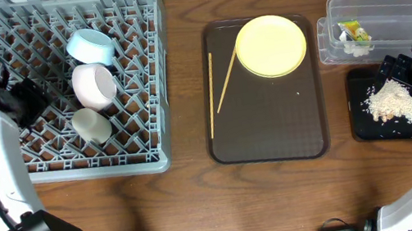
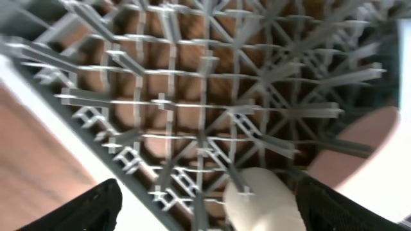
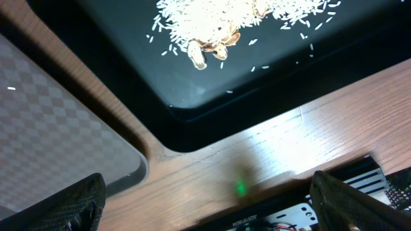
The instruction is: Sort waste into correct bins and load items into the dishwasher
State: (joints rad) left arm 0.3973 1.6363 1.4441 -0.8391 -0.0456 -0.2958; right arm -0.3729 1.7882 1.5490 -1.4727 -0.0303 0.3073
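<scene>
The grey dishwasher rack holds a light blue bowl, a white bowl and a small white cup. My left gripper hangs open over the rack's left side. In the left wrist view the cup lies on the lattice near the right finger, not gripped. The yellow plate and two chopsticks rest on the brown tray. My right gripper is open and empty above the black tray, which carries rice crumbs.
The clear tub at the back right contains the yellow-green wrapper and white paper bits. In the right wrist view, the black tray's corner, the brown tray's corner and the table's front edge show.
</scene>
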